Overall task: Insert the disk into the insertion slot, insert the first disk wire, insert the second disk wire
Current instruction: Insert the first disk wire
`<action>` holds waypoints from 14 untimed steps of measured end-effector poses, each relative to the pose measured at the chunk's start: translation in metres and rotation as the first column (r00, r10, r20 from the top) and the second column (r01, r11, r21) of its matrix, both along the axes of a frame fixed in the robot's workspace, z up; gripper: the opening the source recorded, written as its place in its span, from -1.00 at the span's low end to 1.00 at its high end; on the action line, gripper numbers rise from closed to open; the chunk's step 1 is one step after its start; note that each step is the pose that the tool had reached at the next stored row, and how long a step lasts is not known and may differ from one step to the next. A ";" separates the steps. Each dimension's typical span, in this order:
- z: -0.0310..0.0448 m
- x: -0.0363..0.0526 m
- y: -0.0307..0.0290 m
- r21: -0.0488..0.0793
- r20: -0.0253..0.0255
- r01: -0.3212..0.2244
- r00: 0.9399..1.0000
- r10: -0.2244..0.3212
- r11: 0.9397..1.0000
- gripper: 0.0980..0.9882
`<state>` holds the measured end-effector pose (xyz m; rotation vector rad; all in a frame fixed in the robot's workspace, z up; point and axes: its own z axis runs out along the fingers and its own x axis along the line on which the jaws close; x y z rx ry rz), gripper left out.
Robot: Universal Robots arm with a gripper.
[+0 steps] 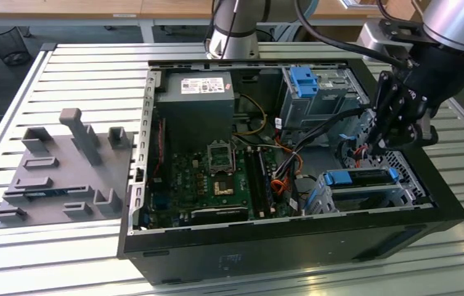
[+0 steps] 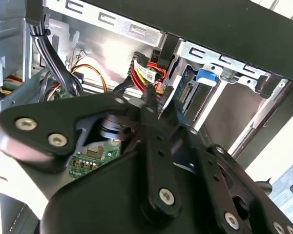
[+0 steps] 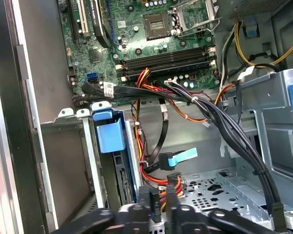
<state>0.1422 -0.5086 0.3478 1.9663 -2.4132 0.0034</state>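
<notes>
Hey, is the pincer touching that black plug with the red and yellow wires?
Not yet. In the first wrist view the pincer is still half open around the black plug, with a gap showing between its fingers.

Disk (image 1: 360, 177) (blue carrier) in insertion slot (image 1: 371, 197); hand (image 3: 158, 208) closes on wire (image 3: 173, 184).

Bright, even daylight, white glare on the computer case's inner wall (image 2: 112, 51), soft shadows inside, mild blur throughout.

Hanging cables (image 3: 212, 114) and the disk (image 3: 110, 134) crowd the hand (image 3: 159, 202); open room lies over the perforated floor (image 3: 210, 192).
</notes>
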 end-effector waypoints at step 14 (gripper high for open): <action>-0.0003 0.0000 0.0000 -0.016 0.000 -0.149 0.989 0.149 0.989 -0.84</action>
